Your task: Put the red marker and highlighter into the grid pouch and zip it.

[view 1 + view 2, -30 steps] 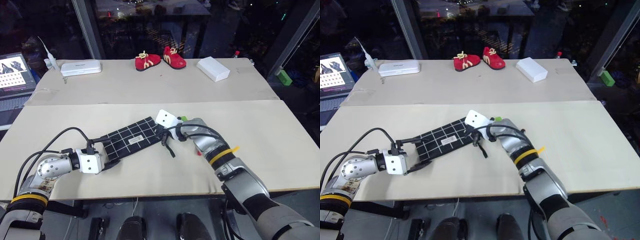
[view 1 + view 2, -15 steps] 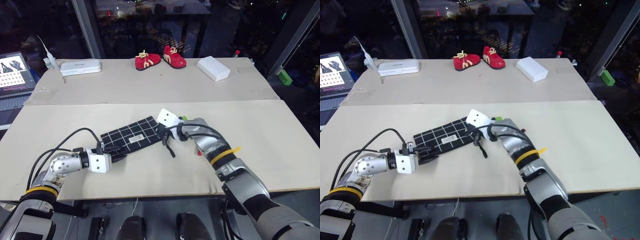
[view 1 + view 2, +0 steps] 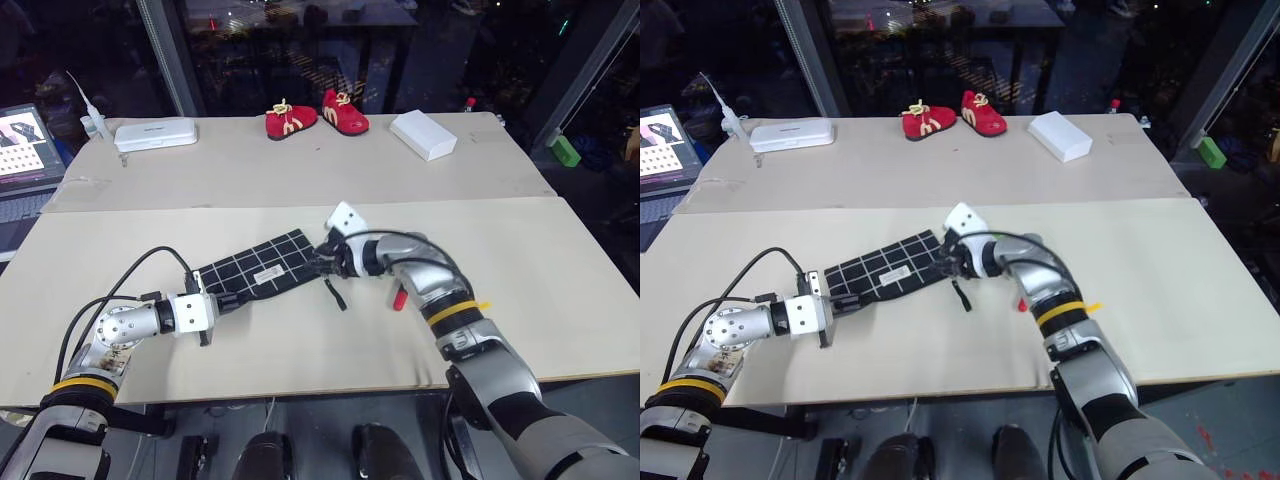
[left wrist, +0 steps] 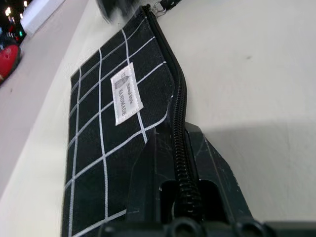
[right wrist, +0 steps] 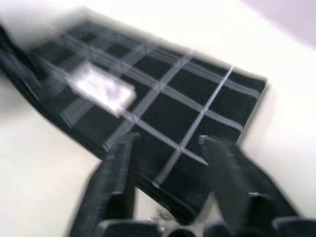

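Observation:
The grid pouch (image 3: 262,268) lies flat on the near table board, its white label (image 4: 126,97) facing up. My left gripper (image 3: 226,300) is shut on the pouch's left end, pinching the zipper edge (image 4: 181,163). My right gripper (image 3: 325,260) hovers at the pouch's right end with its fingers (image 5: 116,174) apart above the fabric (image 5: 163,108). The black pull cord (image 3: 336,293) trails onto the table there. A red marker end (image 3: 399,298) peeks out beside my right forearm. The highlighter is hidden.
On the far board stand a pair of red shoes (image 3: 318,113), a white box (image 3: 425,135) and a white case (image 3: 158,133). A laptop (image 3: 22,140) sits at the far left. A green item (image 3: 565,152) lies past the right edge.
My left gripper went from open beside the pouch's left end to shut on it. My right gripper let go of the zipper end, opened and lifted a little.

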Tool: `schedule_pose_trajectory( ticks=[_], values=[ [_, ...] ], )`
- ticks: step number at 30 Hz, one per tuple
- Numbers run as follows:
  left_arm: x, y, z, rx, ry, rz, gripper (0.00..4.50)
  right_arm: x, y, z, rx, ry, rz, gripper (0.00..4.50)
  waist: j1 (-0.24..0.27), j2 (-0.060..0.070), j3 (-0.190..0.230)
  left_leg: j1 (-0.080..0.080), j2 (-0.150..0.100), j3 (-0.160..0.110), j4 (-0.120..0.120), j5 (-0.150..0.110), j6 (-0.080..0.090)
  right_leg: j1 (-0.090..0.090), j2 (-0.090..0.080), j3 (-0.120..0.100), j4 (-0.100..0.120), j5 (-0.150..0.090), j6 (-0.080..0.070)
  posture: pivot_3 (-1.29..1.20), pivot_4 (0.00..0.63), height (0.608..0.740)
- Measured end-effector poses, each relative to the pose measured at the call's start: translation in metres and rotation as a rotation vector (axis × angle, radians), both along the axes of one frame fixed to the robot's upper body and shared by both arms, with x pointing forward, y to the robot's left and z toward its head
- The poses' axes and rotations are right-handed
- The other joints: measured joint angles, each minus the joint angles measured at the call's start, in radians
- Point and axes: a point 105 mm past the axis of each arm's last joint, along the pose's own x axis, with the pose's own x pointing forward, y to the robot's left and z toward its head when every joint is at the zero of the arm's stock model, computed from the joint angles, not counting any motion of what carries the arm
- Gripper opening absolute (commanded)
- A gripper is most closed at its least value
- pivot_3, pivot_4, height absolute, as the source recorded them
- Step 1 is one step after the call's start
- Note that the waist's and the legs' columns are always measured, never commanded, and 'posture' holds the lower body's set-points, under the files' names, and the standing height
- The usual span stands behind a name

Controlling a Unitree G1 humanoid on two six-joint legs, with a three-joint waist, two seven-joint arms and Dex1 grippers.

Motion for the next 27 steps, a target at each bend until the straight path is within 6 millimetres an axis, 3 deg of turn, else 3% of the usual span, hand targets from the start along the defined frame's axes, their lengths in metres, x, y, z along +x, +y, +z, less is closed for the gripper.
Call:
schedule_pose_trajectory(
  ticks=[3,5,7,9,13,19,27],
  values=[
    [0.001,-0.007,0.0,-0.068,0.04,0.034,0.0,-0.01,-0.015,0.043,0.125,-0.008,0.06,2.81,0.005,0.0,0.0,-0.002,0.0,-0.002,0.0,0.0,0.0,-0.001,0.0,-0.001,0.0,0.0,0.0,0.0,0.15,0.74],
    [0.001,-0.01,-0.001,-0.123,0.071,0.067,0.0,-0.011,-0.027,0.054,0.116,-0.043,0.05,2.81,0.007,0.0,0.0,-0.003,0.0,-0.003,0.0,-0.001,0.001,-0.001,-0.001,-0.002,-0.001,0.0,0.0,0.0,0.15,0.74],
    [0.004,-0.016,0.003,-0.188,0.091,0.104,0.0,-0.012,-0.036,0.05,0.091,-0.047,0.026,2.81,0.006,0.0,0.0,-0.003,0.0,-0.002,0.0,-0.001,0.001,-0.001,-0.001,-0.002,-0.001,0.0,0.0,0.0,0.15,0.74],
    [0.01,-0.024,0.016,-0.263,0.096,0.139,0.0,-0.013,-0.043,0.022,0.03,-0.005,-0.018,2.81,0.003,-0.001,0.0,-0.003,-0.001,-0.002,0.0,0.0,0.0,-0.003,0.0,-0.001,0.0,0.0,0.0,0.0,0.15,0.74],
    [0.011,-0.033,0.027,-0.292,0.098,0.153,0.0,-0.012,-0.043,-0.003,-0.052,0.011,-0.087,2.81,-0.008,-0.001,0.0,-0.005,-0.001,-0.001,0.0,0.0,0.0,-0.007,0.001,0.002,0.002,0.0,0.0,0.0,0.15,0.74],
    [0.012,-0.037,0.033,-0.315,0.121,0.184,0.0,0.007,-0.041,-0.015,-0.115,-0.025,-0.212,2.81,-0.014,-0.001,0.0,-0.006,-0.001,0.0,0.0,0.0,0.0,-0.008,0.002,0.003,0.001,0.0,0.001,0.0,0.15,0.74],
    [0.009,-0.037,0.028,-0.337,0.145,0.206,0.0,0.014,-0.039,-0.023,-0.132,-0.026,-0.231,2.81,-0.017,-0.001,0.0,-0.008,-0.001,-0.001,0.0,0.0,0.0,-0.008,0.002,0.003,0.0,0.001,0.001,0.0,0.15,0.74]
  ],
)
